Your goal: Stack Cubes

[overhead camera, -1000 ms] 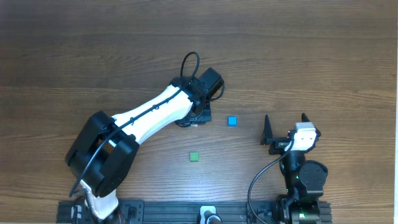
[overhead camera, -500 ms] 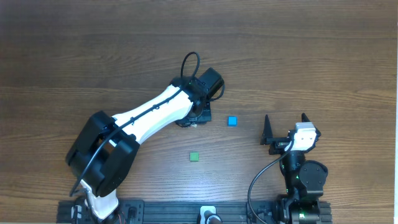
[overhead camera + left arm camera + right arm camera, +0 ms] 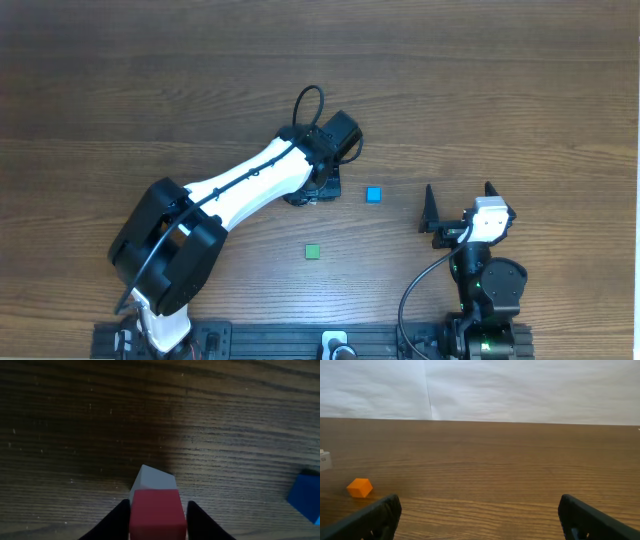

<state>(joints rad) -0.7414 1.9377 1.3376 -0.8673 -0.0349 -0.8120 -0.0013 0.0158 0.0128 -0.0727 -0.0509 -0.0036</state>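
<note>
While my left claw [image 3: 157, 506] lets go of the red cube [image 3: 156, 517], its two fingers opening away from the sides, that cube sits right over a white cube [image 3: 156, 479] standing on the table [image 3: 500, 80]. Whether the two touch I cannot tell. Just beside them lies a blue cube [image 3: 373, 194], and a green cube [image 3: 313, 252] lies nearer my base, apart from both. My right claw [image 3: 458, 195] hangs near its own base, fingers spread wide with nothing between them. An orange cube [image 3: 360, 487] lies on the table ahead of it.
</note>
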